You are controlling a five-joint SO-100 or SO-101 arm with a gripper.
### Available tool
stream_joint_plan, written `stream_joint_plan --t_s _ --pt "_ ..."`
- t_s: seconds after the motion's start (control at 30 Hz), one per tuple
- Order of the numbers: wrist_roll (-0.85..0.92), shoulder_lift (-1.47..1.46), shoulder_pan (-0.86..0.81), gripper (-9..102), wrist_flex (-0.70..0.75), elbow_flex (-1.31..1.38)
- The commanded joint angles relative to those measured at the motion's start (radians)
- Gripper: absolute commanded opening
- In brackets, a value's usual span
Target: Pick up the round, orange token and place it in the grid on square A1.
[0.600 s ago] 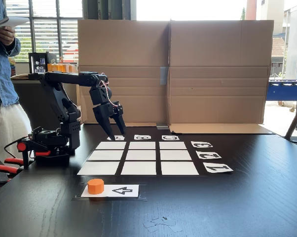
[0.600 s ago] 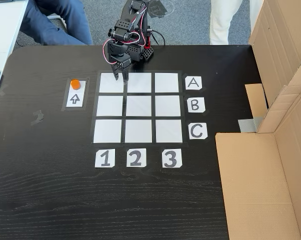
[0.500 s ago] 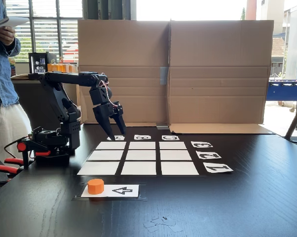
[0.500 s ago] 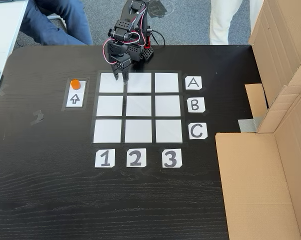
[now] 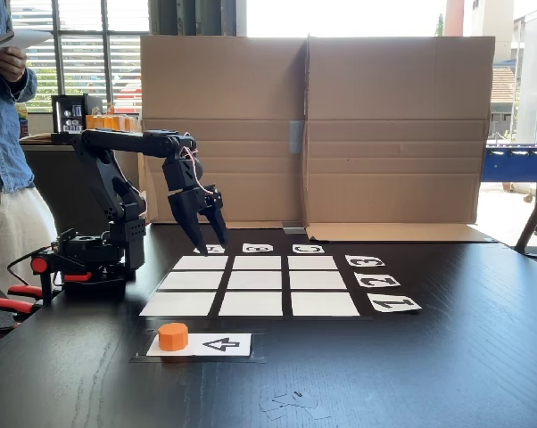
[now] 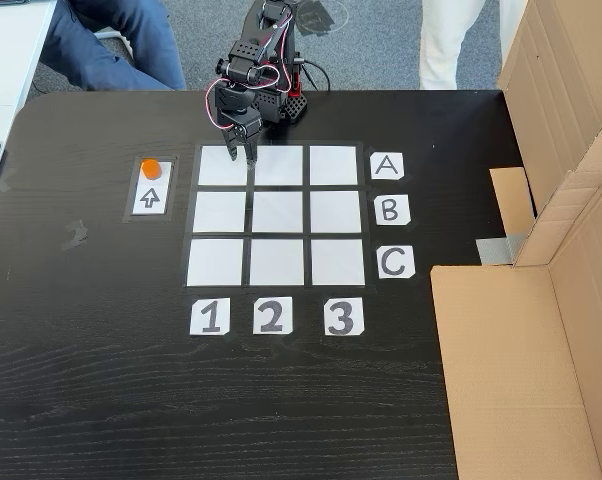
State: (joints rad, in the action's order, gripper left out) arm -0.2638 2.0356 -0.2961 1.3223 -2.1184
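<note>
The orange token (image 5: 172, 336) (image 6: 151, 166) stands on one end of a white arrow card (image 5: 219, 344) (image 6: 150, 197), beside the grid (image 5: 251, 283) (image 6: 277, 262). Square A1 (image 5: 177, 304) (image 6: 217, 170) is the corner square nearest the arm base and the token; nothing lies on it. My gripper (image 5: 211, 245) (image 6: 242, 160) hangs tips-down above the grid's A row, over the gap between A1 and its neighbour in a fixed view. Its fingers are slightly apart with nothing between them. The token sits about one square's width to the side of the gripper.
The arm base (image 5: 88, 263) (image 6: 271, 100) sits at the table edge by row A. A tall cardboard wall (image 5: 313, 134) (image 6: 571, 200) lines the far side. A person (image 5: 5, 160) stands beside the table. Paper scraps (image 5: 291, 403) lie near the front edge.
The gripper has not moved, still above row A. Token and cards have not moved.
</note>
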Motion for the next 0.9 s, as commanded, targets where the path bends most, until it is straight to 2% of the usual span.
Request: stream_joint_plan --t_s 0.0,0.33,0.87 --pt "0.011 -0.002 -0.006 20 0.003 0.037" --pt "0.009 -0.012 -0.04 20 0.02 0.084" --pt "0.051 -0.359 -0.531 20 0.141 0.577"
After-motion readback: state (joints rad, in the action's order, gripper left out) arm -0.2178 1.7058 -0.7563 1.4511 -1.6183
